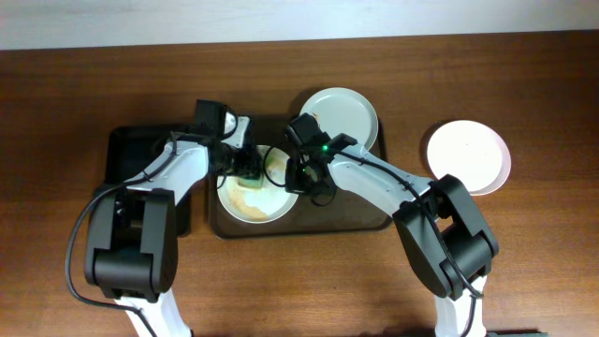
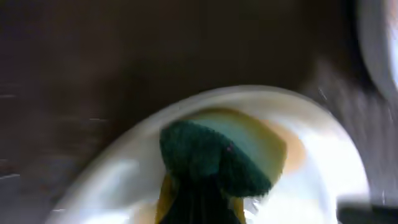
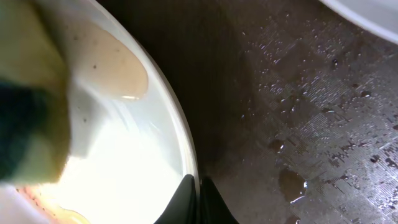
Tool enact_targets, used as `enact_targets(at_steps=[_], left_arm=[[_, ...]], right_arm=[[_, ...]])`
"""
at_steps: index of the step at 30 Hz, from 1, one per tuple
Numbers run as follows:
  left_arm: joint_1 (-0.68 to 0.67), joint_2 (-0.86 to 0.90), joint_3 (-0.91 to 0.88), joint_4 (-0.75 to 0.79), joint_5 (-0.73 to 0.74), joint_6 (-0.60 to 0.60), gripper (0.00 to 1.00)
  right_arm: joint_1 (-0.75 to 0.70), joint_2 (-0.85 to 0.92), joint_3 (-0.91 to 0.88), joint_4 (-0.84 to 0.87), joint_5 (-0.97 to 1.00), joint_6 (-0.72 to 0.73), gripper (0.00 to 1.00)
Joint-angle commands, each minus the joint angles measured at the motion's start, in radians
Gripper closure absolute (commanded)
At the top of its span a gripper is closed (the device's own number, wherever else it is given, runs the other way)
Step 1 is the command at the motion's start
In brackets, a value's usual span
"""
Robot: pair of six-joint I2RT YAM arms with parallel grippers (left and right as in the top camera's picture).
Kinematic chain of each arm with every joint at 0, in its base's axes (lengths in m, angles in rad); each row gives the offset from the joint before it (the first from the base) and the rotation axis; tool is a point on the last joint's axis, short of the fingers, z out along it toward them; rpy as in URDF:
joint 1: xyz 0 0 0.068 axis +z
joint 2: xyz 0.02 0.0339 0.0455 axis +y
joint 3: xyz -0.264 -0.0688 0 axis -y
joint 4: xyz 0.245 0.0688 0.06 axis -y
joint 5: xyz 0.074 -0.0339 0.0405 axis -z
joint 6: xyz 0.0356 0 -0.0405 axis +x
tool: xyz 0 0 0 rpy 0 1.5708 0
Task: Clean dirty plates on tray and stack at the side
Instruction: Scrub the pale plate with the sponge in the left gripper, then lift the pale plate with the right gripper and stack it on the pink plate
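wet tray on wooden table; right pincer tight on plate rim, left pincer on sponge

No text, label, brand, number or sign can be read in any of the three views. Both wrist views are close and partly blurred, and the overhead view is too coarse to show any lettering.
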Motion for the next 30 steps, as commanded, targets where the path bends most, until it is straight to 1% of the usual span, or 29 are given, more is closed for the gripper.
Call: enact_targets(at_steps=[1, 3, 4, 5, 6, 8, 11, 12, 13, 14, 16, 17, 19, 21, 22, 27, 30], left_arm=[[0.074, 0.042, 0.042, -0.026, -0.200, -0.281, 0.99], [0.087, 0.027, 0.146, -0.111, -0.106, -0.280, 0.99], [0.087, 0.016, 0.214, -0.174, -0.086, -0.264, 1.00], [0.087, 0.007, 0.286, -0.252, -0.079, -0.256, 0.99], [0.087, 0.005, 0.385, -0.361, -0.065, -0.196, 0.99], [0.087, 0.005, 0.447, -0.430, -0.065, -0.162, 0.99], [0.087, 0.005, 0.463, -0.452, -0.066, -0.134, 1.00], [0.087, 0.005, 0.463, -0.453, -0.066, -0.128, 1.00], [0.087, 0.005, 0.463, -0.453, -0.066, -0.128, 0.99], [0.087, 0.005, 0.463, -0.453, -0.074, -0.127, 0.99], [0.087, 0.005, 0.463, -0.454, -0.085, -0.128, 1.00], [0.087, 0.005, 0.463, -0.454, -0.087, -0.128, 1.00], [0.087, 0.005, 0.463, -0.453, -0.100, -0.128, 0.99], [0.087, 0.005, 0.463, -0.452, -0.100, -0.128, 0.99], [0.087, 0.005, 0.463, -0.452, -0.100, -0.128, 1.00], [0.117, 0.005, 0.463, -0.449, -0.103, -0.128, 0.99], [0.149, 0.005, 0.463, -0.449, -0.103, -0.128, 1.00]], right_arm=[[0.001, 0.018, -0.005, -0.010, -0.003, 0.006, 0.96], [0.001, 0.018, -0.005, -0.018, -0.017, 0.006, 0.96], [0.000, 0.018, -0.005, -0.019, -0.017, 0.006, 0.96], [0.001, 0.018, -0.005, -0.019, -0.016, 0.006, 0.96], [0.001, 0.022, -0.006, -0.018, -0.013, 0.007, 0.95], [0.001, 0.035, -0.006, -0.014, -0.014, 0.007, 0.94], [0.000, 0.052, -0.006, 0.008, -0.039, 0.007, 0.80], [0.000, 0.052, -0.006, 0.011, -0.040, 0.007, 0.77], [0.000, 0.052, -0.006, 0.014, -0.050, 0.006, 0.80], [-0.001, 0.051, -0.006, 0.014, -0.085, -0.019, 0.96], [-0.017, 0.038, 0.015, -0.031, -0.140, -0.076, 0.96], [-0.033, 0.013, 0.037, -0.084, -0.135, -0.118, 0.96], [-0.044, -0.066, 0.069, -0.181, -0.006, -0.136, 0.96], [-0.044, -0.115, 0.080, -0.231, 0.078, -0.154, 0.96], [-0.044, -0.153, 0.082, -0.275, 0.170, -0.154, 0.96], [-0.037, -0.224, 0.083, -0.369, 0.386, -0.154, 0.96], [0.009, -0.256, 0.084, -0.383, 0.549, -0.154, 0.96]])
